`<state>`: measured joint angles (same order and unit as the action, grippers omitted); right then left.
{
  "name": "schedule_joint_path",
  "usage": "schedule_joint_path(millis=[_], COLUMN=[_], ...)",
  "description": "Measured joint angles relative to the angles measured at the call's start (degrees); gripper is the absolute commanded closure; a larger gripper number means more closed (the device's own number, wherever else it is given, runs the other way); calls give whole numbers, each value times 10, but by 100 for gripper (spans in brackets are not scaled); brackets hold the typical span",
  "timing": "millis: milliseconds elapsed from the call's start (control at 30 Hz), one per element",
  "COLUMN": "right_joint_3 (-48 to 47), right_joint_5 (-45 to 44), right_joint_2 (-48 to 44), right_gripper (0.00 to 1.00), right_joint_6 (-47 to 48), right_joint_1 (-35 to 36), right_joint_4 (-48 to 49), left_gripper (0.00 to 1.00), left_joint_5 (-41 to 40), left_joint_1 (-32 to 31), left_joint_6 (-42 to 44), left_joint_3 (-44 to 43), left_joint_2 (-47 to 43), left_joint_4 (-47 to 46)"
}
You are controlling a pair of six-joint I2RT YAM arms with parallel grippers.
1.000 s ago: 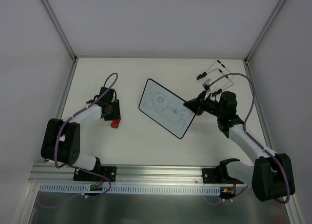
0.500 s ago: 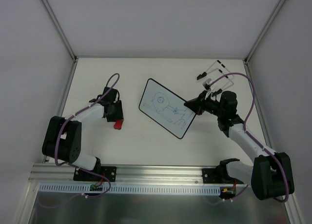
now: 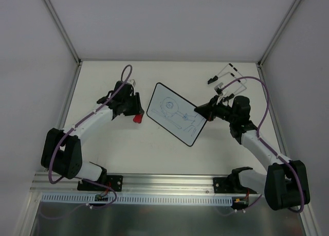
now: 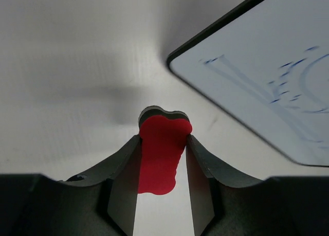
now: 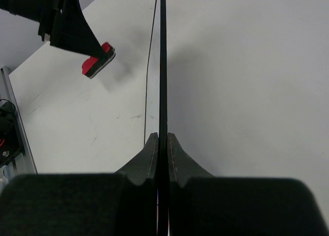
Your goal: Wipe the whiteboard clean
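The whiteboard [image 3: 176, 113] lies mid-table, white with a black rim and a blue marker drawing; it also shows in the left wrist view [image 4: 267, 82] at upper right. My right gripper [image 3: 200, 111] is shut on the board's right edge, seen edge-on in the right wrist view [image 5: 163, 66]. My left gripper [image 3: 134, 115] is shut on the small red eraser [image 3: 137, 119], held just left of the board. In the left wrist view the red eraser [image 4: 162, 153] sits clamped between the fingers, a short way from the board's corner. The eraser also shows in the right wrist view [image 5: 97, 60].
A wire stand with black tips [image 3: 226, 76] lies at the back right. White walls enclose the table [image 3: 154, 148] on three sides. An aluminium rail [image 3: 154, 184] runs along the near edge.
My left gripper has lifted the red eraser and carried it right and away from me, toward the board's left edge. The right gripper and board have not moved.
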<state>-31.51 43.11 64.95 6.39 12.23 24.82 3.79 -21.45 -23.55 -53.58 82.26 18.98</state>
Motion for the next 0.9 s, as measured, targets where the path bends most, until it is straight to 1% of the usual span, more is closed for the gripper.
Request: schedule_joint_path(millis=[100, 200, 267, 400, 567, 733, 900], right_joint_3=[0, 0, 0, 0, 2, 3, 3], right_joint_5=[0, 0, 0, 0, -10, -20, -33], right_joint_2=[-2, -3, -3, -8, -12, -13, -13], right_gripper=[100, 100, 100, 100, 100, 100, 100], right_joint_6=[-3, -4, -4, -8, -10, -13, -16], right_joint_1=[0, 0, 0, 0, -7, -10, -12], right_joint_4=[-2, -3, -4, -9, -26, -39, -42], left_gripper=[100, 100, 100, 100, 100, 100, 100], left_joint_5=[9, 8, 6, 5, 2, -12, -28], left_joint_1=[-9, -17, -27, -63, -98, -113, -128], left_joint_6=[-32, -60, -74, -99, -105, -115, -130], left_joint_3=[-43, -66, -75, -86, -64, -26, -10], left_joint_2=[-11, -9, 1, 50, 93, 105, 123], left_joint_4=[-41, -88, -118, -199, -289, -381, -453])
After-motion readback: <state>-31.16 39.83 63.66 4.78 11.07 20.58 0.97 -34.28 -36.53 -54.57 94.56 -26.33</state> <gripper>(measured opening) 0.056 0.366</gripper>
